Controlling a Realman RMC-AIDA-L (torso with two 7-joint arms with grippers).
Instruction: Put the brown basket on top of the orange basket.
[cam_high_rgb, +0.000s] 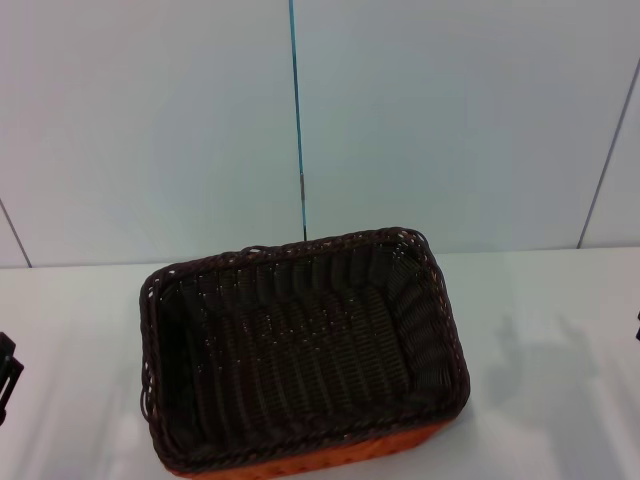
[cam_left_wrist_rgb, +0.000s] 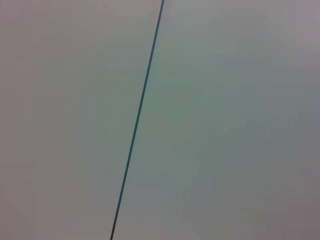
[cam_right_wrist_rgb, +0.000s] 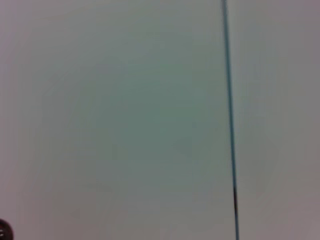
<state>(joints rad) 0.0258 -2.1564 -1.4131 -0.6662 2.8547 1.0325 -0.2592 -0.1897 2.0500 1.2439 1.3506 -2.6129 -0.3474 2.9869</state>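
The brown basket (cam_high_rgb: 305, 350) already sits nested on the orange basket (cam_high_rgb: 330, 462) at the middle of the counter's (cam_high_rgb: 540, 330) near edge, so the sensible finish is simply keeping both arms clear without nudging the stack. The left gripper (cam_high_rgb: 6, 375) barely shows at the counter's left edge and the right at its right edge; whether either's fingers are open I cannot tell.

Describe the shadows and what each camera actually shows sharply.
Head view: the brown basket, nested on the orange basket, is sharp; soft grey shadows fall on the white table to its right. Both wrist views: only a plain wall with a thin seam, no shadows.
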